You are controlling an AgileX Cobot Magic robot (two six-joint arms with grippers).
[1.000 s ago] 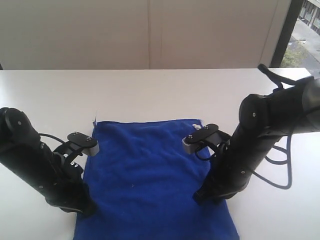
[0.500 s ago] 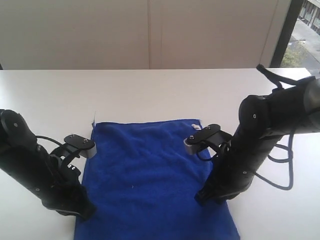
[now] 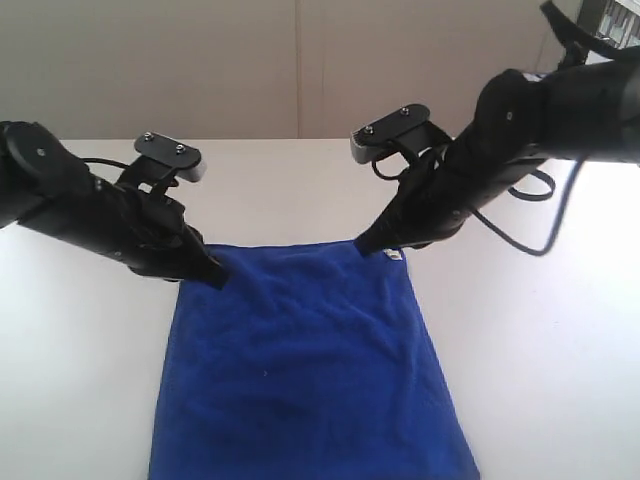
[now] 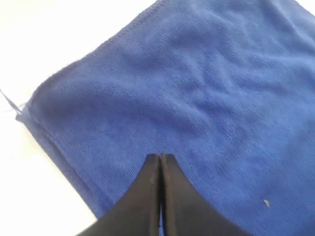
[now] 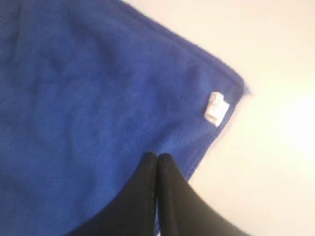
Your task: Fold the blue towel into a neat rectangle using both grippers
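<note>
The blue towel [image 3: 310,370] lies flat on the white table, running from mid-table to the near edge of the exterior view. My left gripper [image 3: 214,280] points down at the towel's far left corner, jaws pressed together with no cloth seen between them. In the left wrist view the shut gripper [image 4: 161,157] hovers over the towel [image 4: 211,83], just inside that corner. My right gripper [image 3: 366,246] is shut at the far right corner, beside the white tag [image 3: 393,254]. Its wrist view shows the gripper [image 5: 157,157] over the towel [image 5: 83,88] near the tag [image 5: 215,109].
The white table [image 3: 540,340] stretches to both sides and beyond the towel to a pale wall. A black cable [image 3: 545,225] loops down from the right arm. A window strip shows at the top right.
Both arms have swung up and away from the towel's near sides to its far corners. The towel lies as before.
</note>
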